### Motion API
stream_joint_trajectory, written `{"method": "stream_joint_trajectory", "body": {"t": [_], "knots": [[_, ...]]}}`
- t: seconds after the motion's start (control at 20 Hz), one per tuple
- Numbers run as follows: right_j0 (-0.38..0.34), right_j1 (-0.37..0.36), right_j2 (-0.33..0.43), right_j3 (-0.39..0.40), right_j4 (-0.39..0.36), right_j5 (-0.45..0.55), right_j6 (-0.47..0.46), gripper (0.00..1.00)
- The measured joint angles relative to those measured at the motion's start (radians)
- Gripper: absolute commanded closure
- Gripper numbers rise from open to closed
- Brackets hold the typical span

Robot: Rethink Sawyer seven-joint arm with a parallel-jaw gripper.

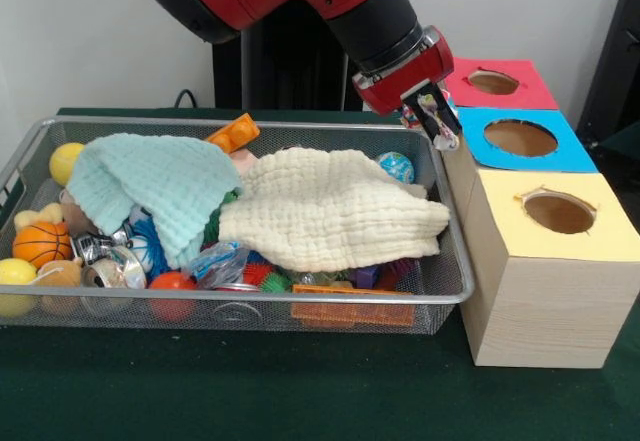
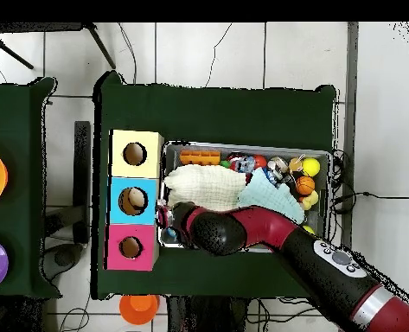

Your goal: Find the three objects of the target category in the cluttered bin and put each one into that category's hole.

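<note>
The gripper (image 1: 437,113) is hanging closed on a crumpled multicoloured wrapper (image 1: 441,121), with the blue box's hole (image 1: 520,138) lying just beside it, away from the wire bin (image 1: 452,251)

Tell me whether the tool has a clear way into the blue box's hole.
Probably yes: the tool, holding a crumpled wrapper, hangs by the blue box's hole, with nothing between them.

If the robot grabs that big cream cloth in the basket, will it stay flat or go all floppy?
Probably floppy: the cream cloth already sags and folds over the toys beneath it in the wire bin. It looks thin and crinkly, so likely light. It may drag small toys along as it lifts, since it lies right on them.
</note>
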State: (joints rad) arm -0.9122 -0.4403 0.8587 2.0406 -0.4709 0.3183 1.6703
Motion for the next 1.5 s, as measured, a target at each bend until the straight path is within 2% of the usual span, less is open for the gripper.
{"method": "stream_joint_trajectory", "body": {"t": [0.35, 0.7, 1.15, 1.5], "knots": [[0.040, -0.038, -0.001, -0.002, -0.044, -0.016, 0.000, 1.00], [0.129, -0.133, -0.053, -0.005, -0.060, -0.024, 0.000, 1.00], [0.202, -0.199, -0.110, -0.010, -0.061, -0.025, 0.000, 1.00], [0.303, -0.268, -0.197, -0.029, -0.061, -0.003, 0.000, 1.00]]}}
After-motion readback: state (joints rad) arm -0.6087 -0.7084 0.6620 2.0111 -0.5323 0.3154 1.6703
